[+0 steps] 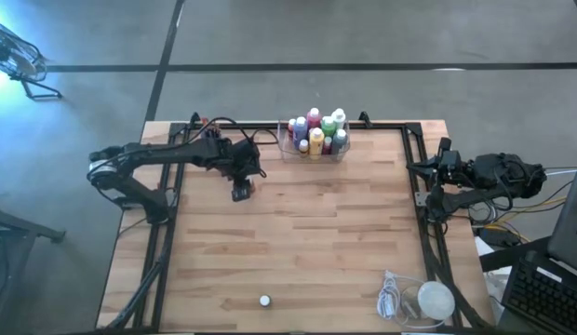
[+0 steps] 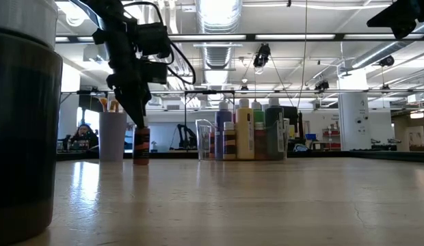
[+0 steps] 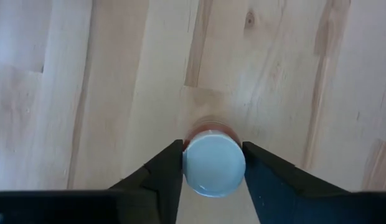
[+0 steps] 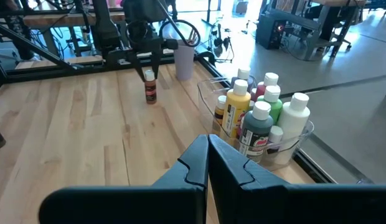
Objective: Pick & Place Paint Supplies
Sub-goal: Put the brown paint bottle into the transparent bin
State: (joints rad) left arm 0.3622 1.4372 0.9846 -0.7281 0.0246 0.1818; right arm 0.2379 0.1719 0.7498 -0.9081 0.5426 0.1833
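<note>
High view: left gripper (image 1: 242, 191) sat left of the middle of the frame, over a small brown bottle (image 1: 243, 193) on the wooden table (image 1: 316, 251). The other paint bottles (image 1: 316, 132) stood packed in a clear tray (image 1: 286, 149) at the top middle. The right gripper (image 1: 426, 168) waited at the right edge.
Low view: the brown bottle (image 2: 141, 145) stood upright on the table, left of the tray bottles (image 2: 245, 139), with the left gripper (image 2: 138, 116) on its top. A pale cup (image 2: 111, 136) stood just left of it.
Left wrist view: two dark fingers (image 3: 160, 169) were closing on the pale cap (image 3: 213, 166) from both sides.
Right wrist view: the right gripper's (image 4: 208, 147) fingers were pressed together, holding nothing.
How it handles: the bottle looked light and hard, but smooth, so it might slip. The cap or neck looked like the best place to hold it.
</note>
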